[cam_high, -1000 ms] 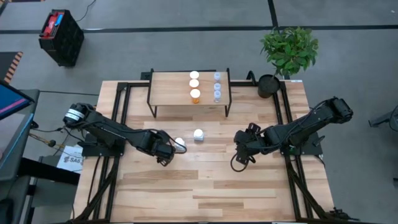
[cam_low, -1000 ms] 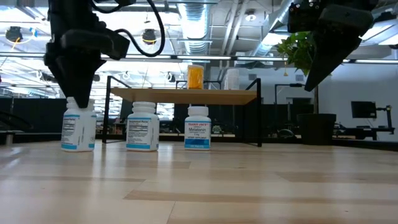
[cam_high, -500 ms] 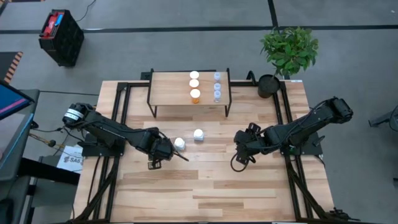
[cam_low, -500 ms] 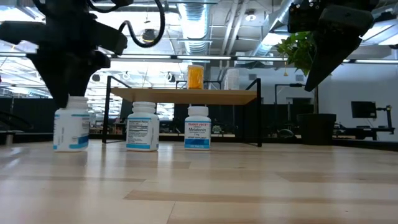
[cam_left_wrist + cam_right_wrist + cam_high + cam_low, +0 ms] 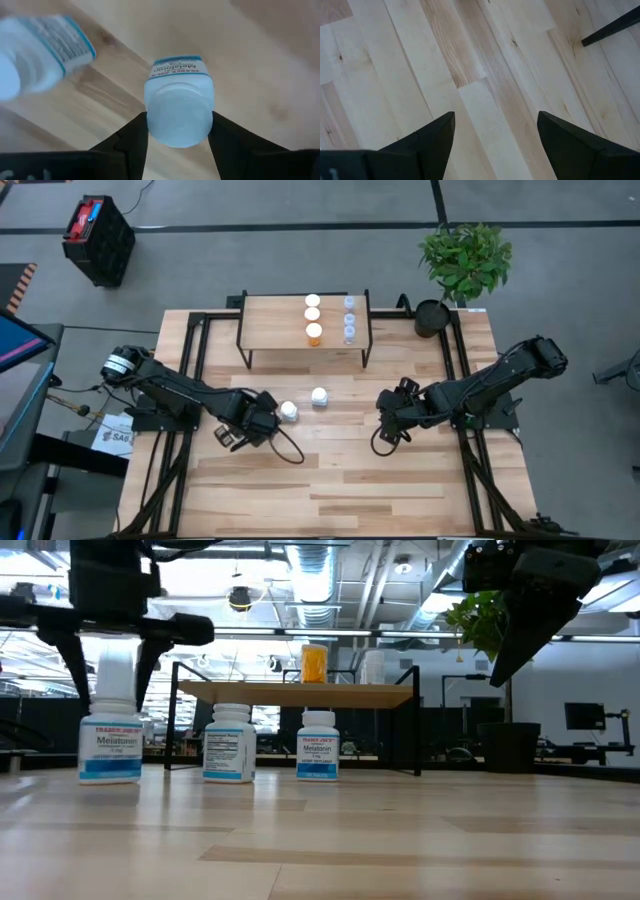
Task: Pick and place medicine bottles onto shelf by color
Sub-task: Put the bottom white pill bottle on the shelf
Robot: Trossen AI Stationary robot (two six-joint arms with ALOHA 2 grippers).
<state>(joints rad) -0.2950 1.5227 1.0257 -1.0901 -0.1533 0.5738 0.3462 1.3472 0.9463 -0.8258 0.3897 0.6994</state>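
The left hand (image 5: pixel 179 131) clamps its fingers on a white medicine bottle (image 5: pixel 179 112) standing on the counter (image 5: pixel 400 480) left of centre, near the shelf (image 5: pixel 275 320), while the right hand (image 5: pixel 495 137) hovers spread wide, empty.

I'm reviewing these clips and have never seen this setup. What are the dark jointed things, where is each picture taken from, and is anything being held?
They are two robot arms, each ending in a two-finger pincer. One picture looks straight down on the wooden table, one looks level across its top, and two come from cameras on the wrists.

The left pincer has its fingers on either side of a white medicine bottle standing on the table, with two more white bottles standing near it. The right pincer is open over bare wood, holding nothing.

At the back stands a low shelf carrying two white-capped bottles, an orange one and a column of clear ones. A potted plant sits at one corner.
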